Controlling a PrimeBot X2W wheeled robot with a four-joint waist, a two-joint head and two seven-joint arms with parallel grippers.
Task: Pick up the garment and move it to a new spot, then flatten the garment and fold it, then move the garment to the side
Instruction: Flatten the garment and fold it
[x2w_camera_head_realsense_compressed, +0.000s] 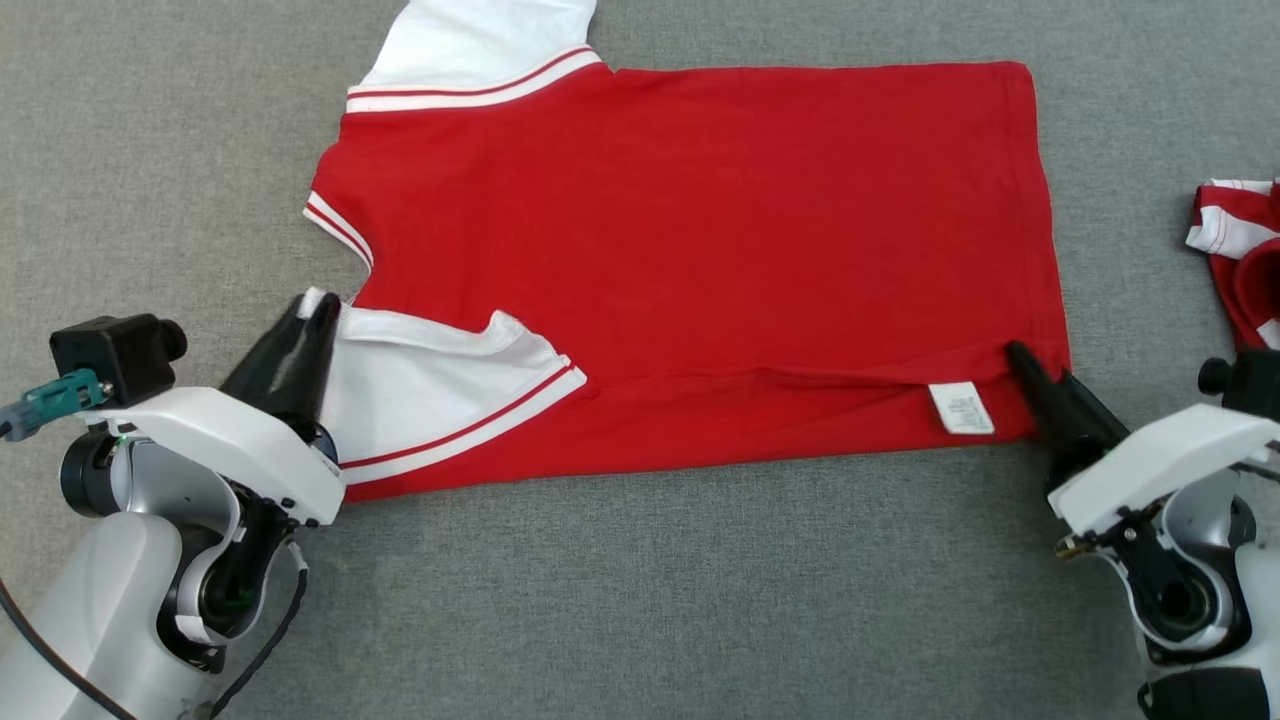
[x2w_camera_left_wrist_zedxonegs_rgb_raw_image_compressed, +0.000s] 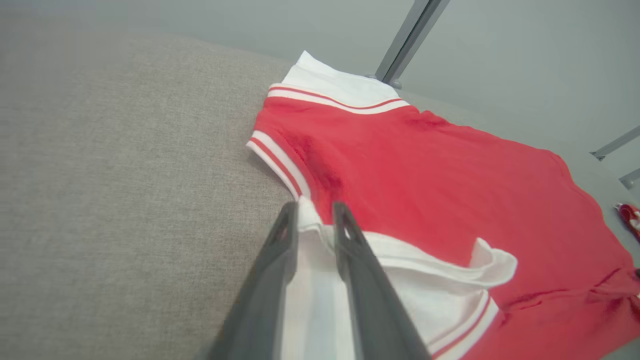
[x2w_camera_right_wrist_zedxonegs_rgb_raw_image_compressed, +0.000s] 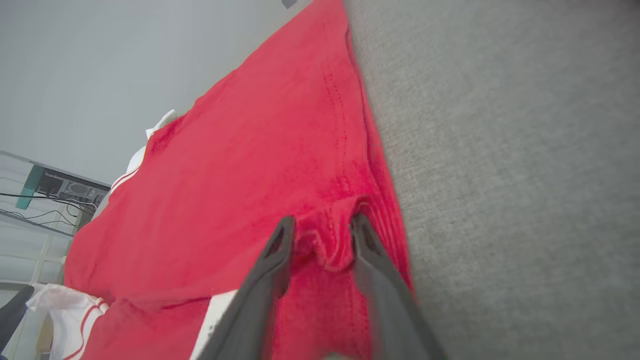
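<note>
one white label (x2w_camera_head_realsense_compressed: 961, 408) on red garment (x2w_camera_head_realsense_compressed: 700, 230), print unreadable.

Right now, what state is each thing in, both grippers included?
Red shirt with white striped sleeves: spread flat, near edge folded over.
Left gripper: shut on the white sleeve.
Right gripper: hem fold between its fingers, grip unclear.
Red-and-white striped garment: crumpled.

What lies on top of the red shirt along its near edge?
A white sleeve is folded over the red shirt, and beside it a turned-over red strip with a white label. The cloth beneath them is covered.
</note>
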